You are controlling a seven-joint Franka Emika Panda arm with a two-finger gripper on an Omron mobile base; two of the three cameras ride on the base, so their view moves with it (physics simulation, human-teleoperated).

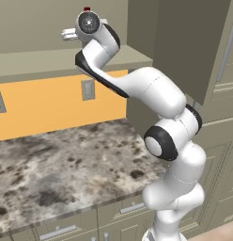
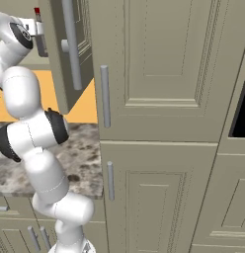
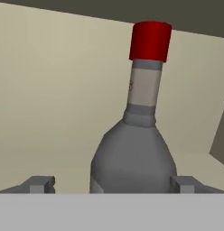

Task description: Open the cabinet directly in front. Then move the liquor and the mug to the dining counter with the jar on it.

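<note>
in the left base view my arm climbs from the lower right to the upper left of the frame, and the gripper sits inside the open cabinet, above its shelf edge. just over the wrist i can see the red cap of the liquor. the hand hides the rest of the bottle here, so i can't judge depth from this side. the speckled worktop lies far below, and a bottle knocked off the shelf would drop onto it.

in the right base view the swung-out cabinet door stands just right of the hand at the upper left of the frame. the cap pokes out at the top left. i reckon a sloppy pull-back could clip my wrist or the bottle on that door edge.

in the hand view the liquor fills the centre, upright on the shelf, its cap near the top of the frame. one fingertip shows at the lower left and the other at the lower right, spread as wide as they go, either side of the bottle's body and holding nothing. the body looks nearly as wide as the gap, so pushing forward off-centre could nudge it over. closing too low on the rounded glass might let it slip or tilt. i see no mug in these views.
</note>
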